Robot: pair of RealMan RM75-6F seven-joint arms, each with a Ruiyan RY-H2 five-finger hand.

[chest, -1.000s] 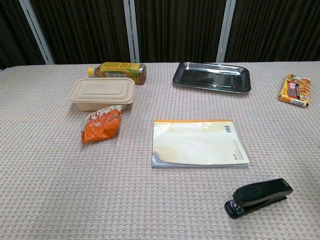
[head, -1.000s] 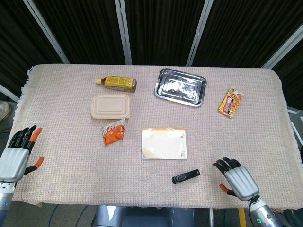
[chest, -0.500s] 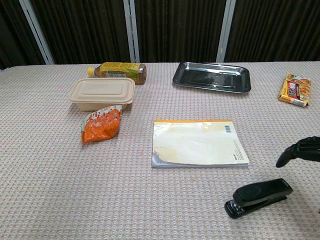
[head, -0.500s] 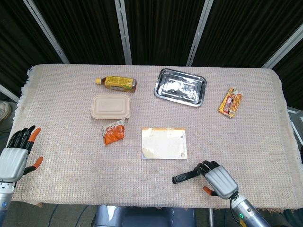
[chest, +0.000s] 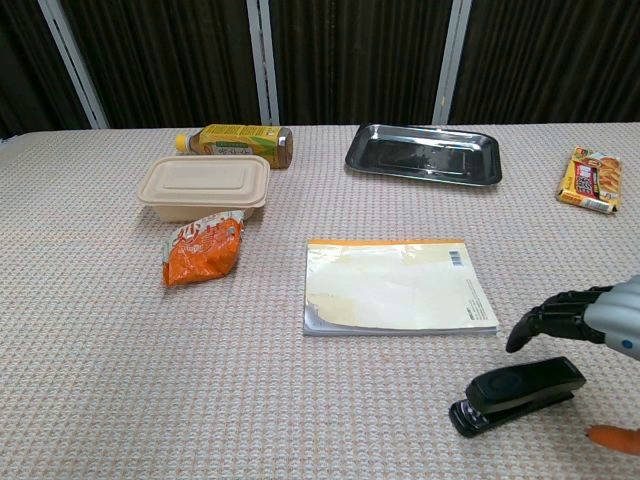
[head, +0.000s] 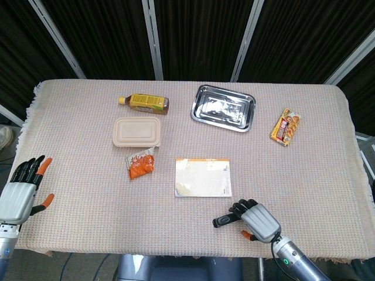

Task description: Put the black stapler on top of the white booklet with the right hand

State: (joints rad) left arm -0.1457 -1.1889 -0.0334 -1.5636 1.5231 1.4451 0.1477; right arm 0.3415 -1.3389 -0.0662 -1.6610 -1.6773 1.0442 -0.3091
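Black stapler (chest: 517,395) lies flat on the cloth near the table's front edge, just in front of the white booklet's (chest: 396,286) right corner, its long axis running left to right with a slight tilt, and we see our right hand (chest: 590,330) poised over its right end, fingers spread and curved, holding nothing. Our left hand (head: 21,190) rests open far off, so the right is nearer, and nothing stands between stapler and booklet.
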